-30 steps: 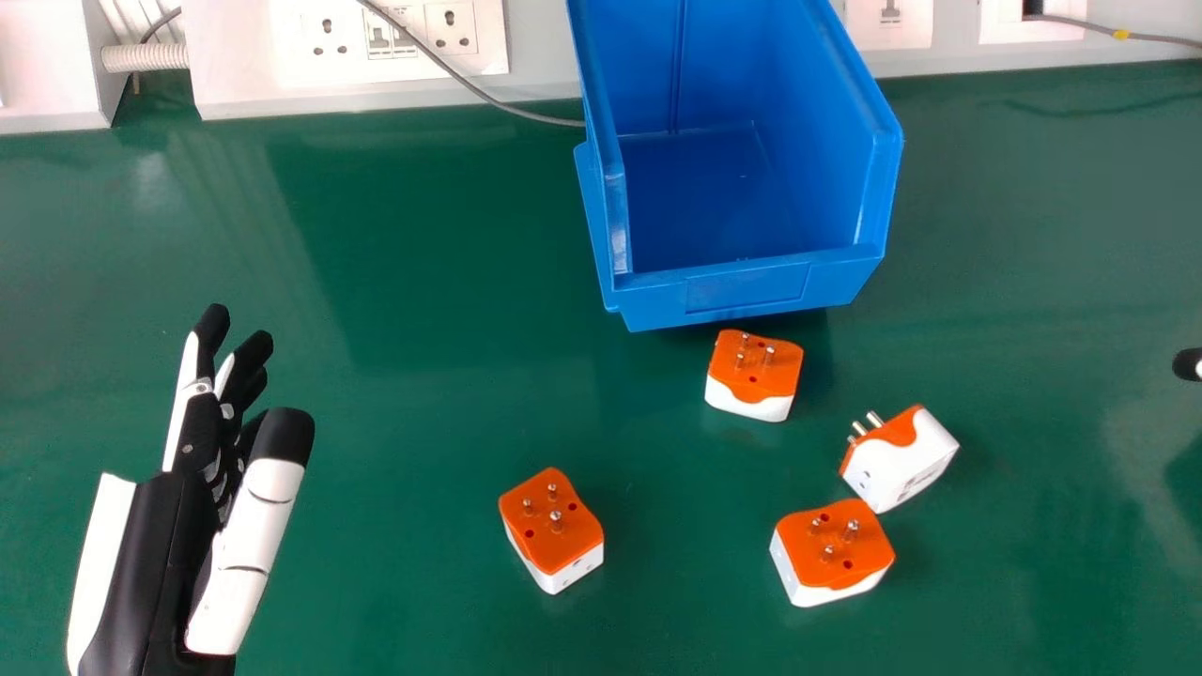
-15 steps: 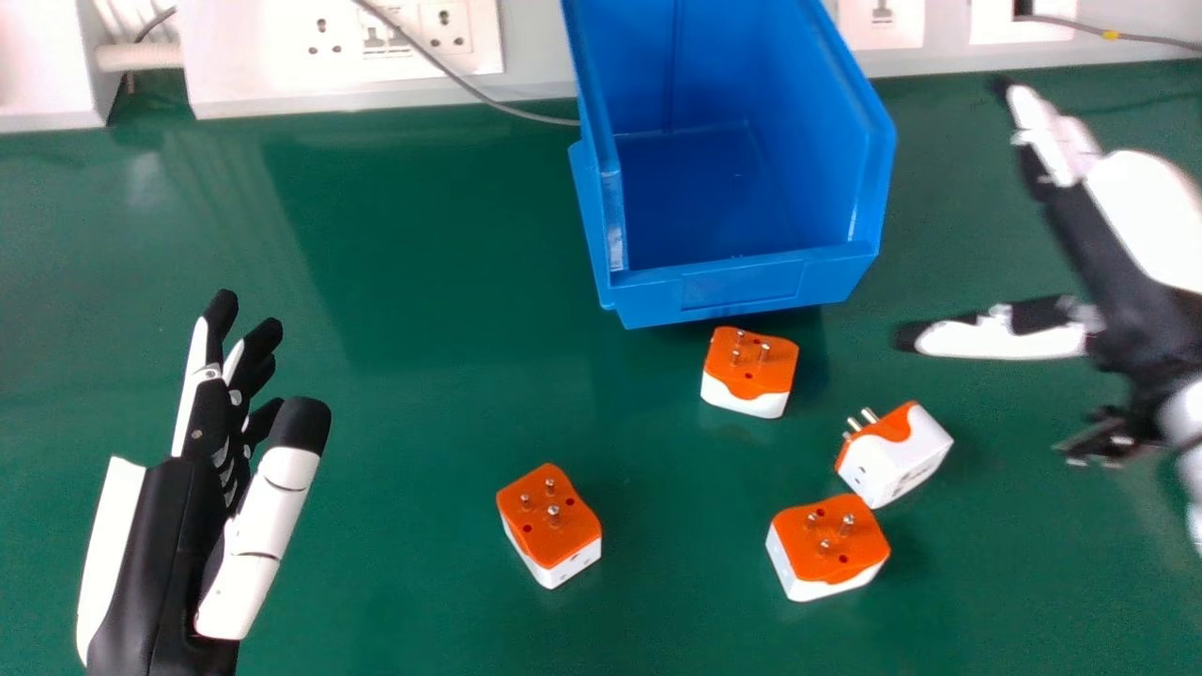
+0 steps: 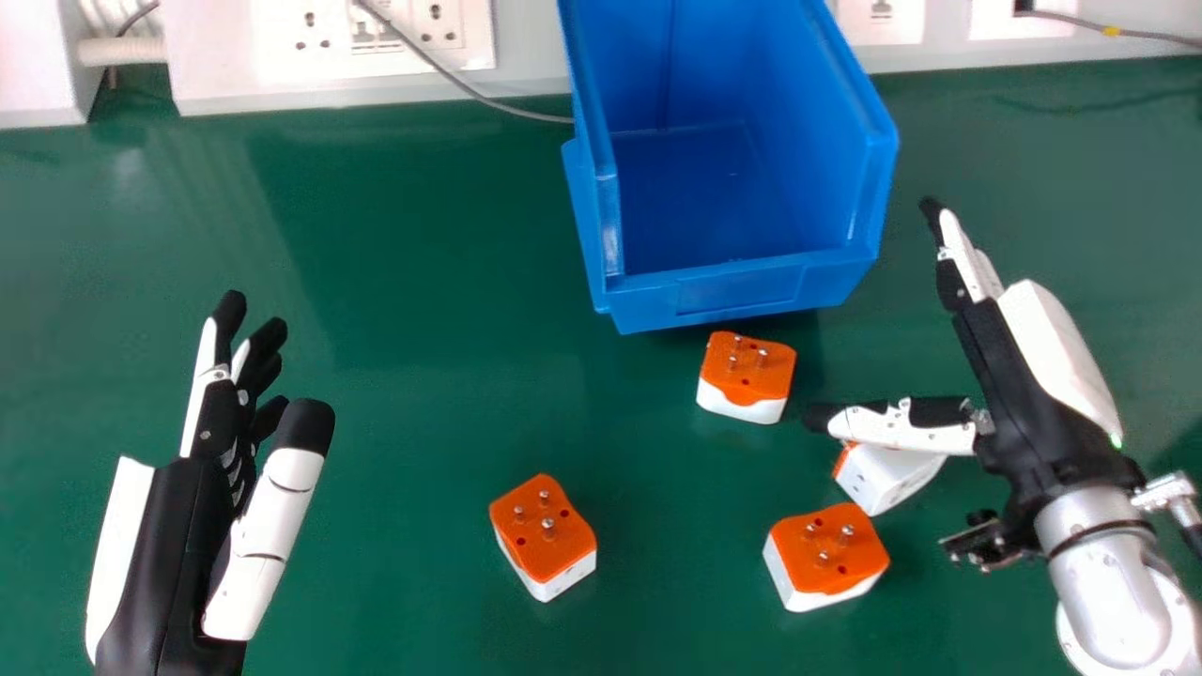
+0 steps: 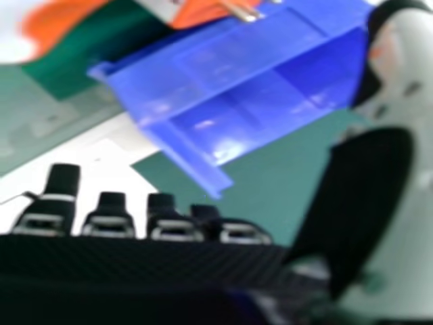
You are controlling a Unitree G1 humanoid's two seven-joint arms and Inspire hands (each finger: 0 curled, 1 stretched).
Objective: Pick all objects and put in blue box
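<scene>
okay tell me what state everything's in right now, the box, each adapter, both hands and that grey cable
Blue box: open, no adapters inside
Adapter nearest the box: pins up
Leftmost adapter: pins up
Adapter nearest the robot on the right: pins up
White-side-up adapter: on its side, partly hidden by the right thumb
Left hand: open, empty
Right hand: open, empty
Grey cable: uncoiled, curving

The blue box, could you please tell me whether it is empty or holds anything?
Empty: in the head view the box is bare inside; four plugs lie outside it.
</scene>
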